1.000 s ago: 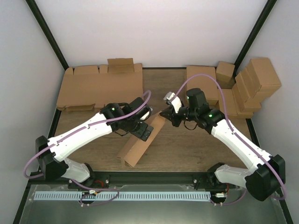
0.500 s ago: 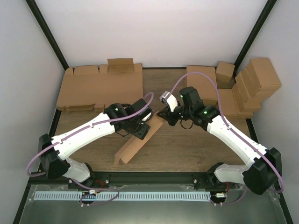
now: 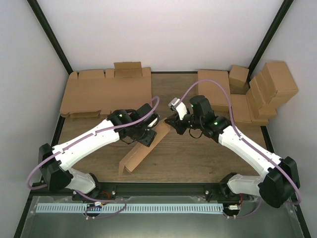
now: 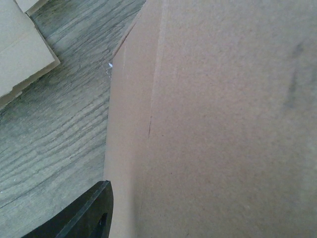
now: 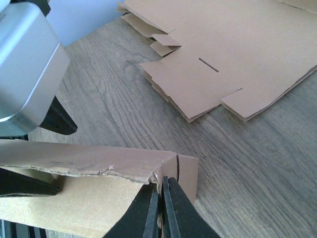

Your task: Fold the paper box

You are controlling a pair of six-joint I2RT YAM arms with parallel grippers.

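The paper box (image 3: 134, 157) is a long, partly folded brown cardboard piece held slantwise above the table's middle. My left gripper (image 3: 147, 137) straddles its upper half. In the left wrist view one black finger (image 4: 84, 213) presses against the folded edge of the box (image 4: 223, 124), and cardboard hides the other finger. My right gripper (image 3: 171, 123) is at the box's far end. In the right wrist view it (image 5: 161, 187) is shut on a thin upright flap beside the torn top edge of the box (image 5: 99, 203).
A pile of flat cardboard blanks (image 3: 106, 94) lies at the back left, also in the right wrist view (image 5: 237, 44). Finished brown boxes (image 3: 270, 89) are stacked at the back right, beside more flat cardboard (image 3: 214, 85). The left wrist's silver camera housing (image 5: 27, 69) looms close.
The left jaws have closed in onto the box. The right gripper and the box have shifted slightly left, the box's near end sliding toward the front left.
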